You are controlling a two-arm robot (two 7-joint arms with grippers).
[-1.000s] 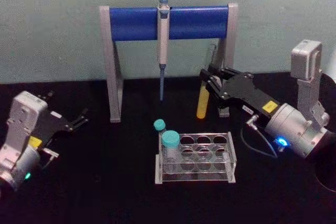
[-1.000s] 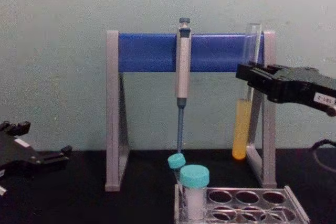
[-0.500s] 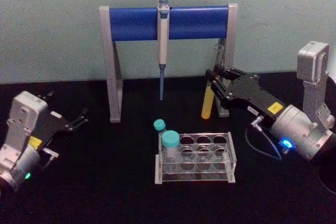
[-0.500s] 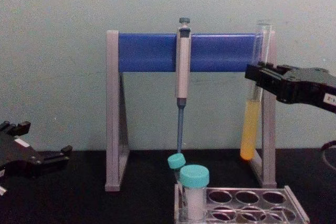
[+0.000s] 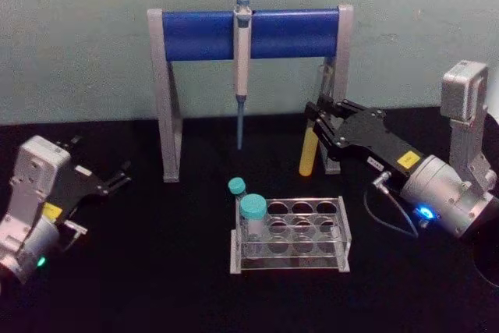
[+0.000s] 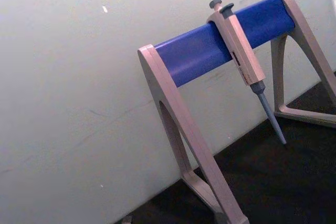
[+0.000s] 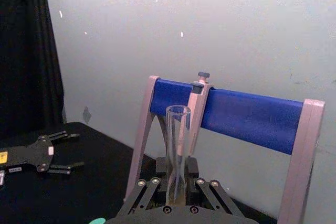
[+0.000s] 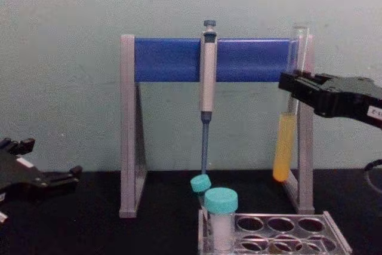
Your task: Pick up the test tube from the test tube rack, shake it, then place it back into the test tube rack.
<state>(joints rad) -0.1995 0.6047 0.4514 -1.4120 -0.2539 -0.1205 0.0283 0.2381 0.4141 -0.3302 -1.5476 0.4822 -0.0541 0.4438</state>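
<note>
The test tube [image 5: 309, 152] hangs upright in the air above the table, behind the right half of the test tube rack [image 5: 343, 236], with yellow-orange liquid in its lower part. My right gripper [image 5: 316, 117] is shut on its middle. In the chest view the test tube [image 8: 285, 147] shows in front of the stand's right leg, held by the right gripper [image 8: 292, 86], above the rack [image 8: 337, 234]. The right wrist view looks up the open glass tube [image 7: 177, 145] between the fingers. My left gripper [image 5: 118, 177] rests open at the far left, low over the table.
Two teal-capped vials [image 5: 253, 208] stand at the rack's left end. Behind, a grey-and-blue pipette stand [image 5: 195, 34] carries a pipette [image 5: 242, 44] hanging at its middle. The stand's right leg [image 8: 305, 147] is right behind the tube. The table is black.
Over the last second the right gripper carried the tube a little to the right, nearly upright throughout; since half a second ago it has hardly moved. The left arm stayed put.
</note>
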